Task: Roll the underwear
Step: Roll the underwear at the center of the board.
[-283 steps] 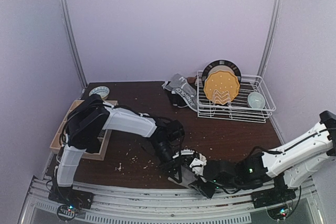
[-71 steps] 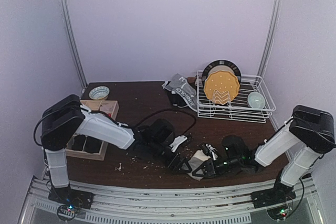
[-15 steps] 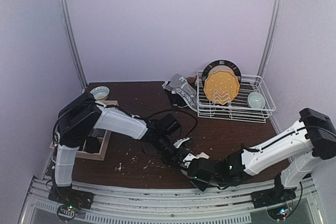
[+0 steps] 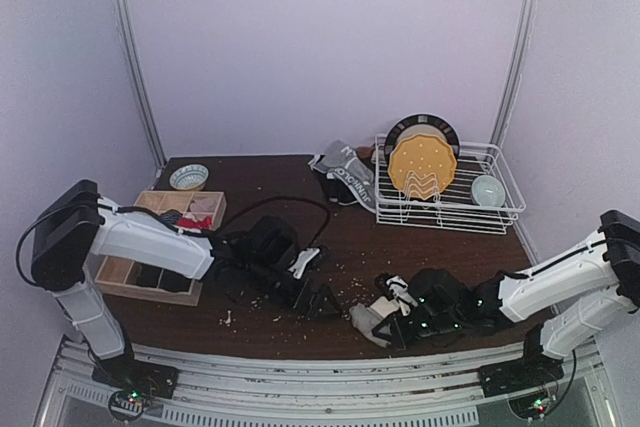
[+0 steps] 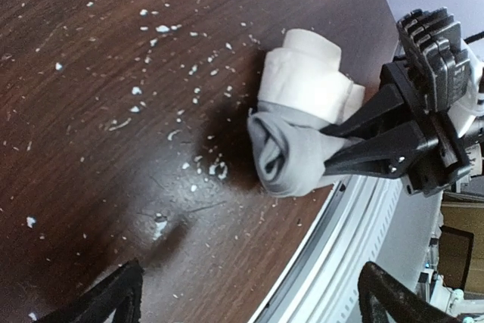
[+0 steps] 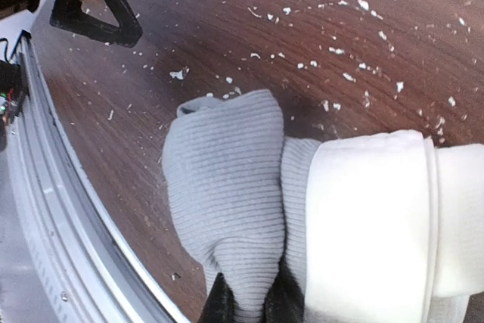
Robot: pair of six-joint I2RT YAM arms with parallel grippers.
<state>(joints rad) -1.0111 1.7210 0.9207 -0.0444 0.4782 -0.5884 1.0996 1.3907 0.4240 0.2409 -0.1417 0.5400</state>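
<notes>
A rolled grey underwear (image 4: 372, 313) with a white waistband lies near the table's front edge. My right gripper (image 4: 395, 323) is shut on the grey end of the roll (image 6: 227, 187), its dark fingertips (image 6: 221, 304) pinching a fold; the white band (image 6: 370, 217) sits beside them. My left gripper (image 4: 320, 299) stands open just left of the roll, touching nothing. In the left wrist view the roll (image 5: 291, 149) lies ahead of the wide-spread left gripper (image 5: 249, 281), with the right gripper (image 5: 363, 145) clamped on it. More underwear (image 4: 345, 175) is piled at the back.
A white dish rack (image 4: 500, 209) at the back right holds a yellow plate (image 4: 422, 165) and a small bowl (image 4: 487, 190). A wooden compartment box (image 4: 120, 272) and a bowl (image 4: 189, 177) sit at the left. Crumbs (image 4: 275, 307) litter the table. The metal front rail (image 5: 355, 217) runs close by the roll.
My left gripper has opened and drawn back to the left, away from the roll. My right gripper has stayed shut on the roll and shifted slightly right.
</notes>
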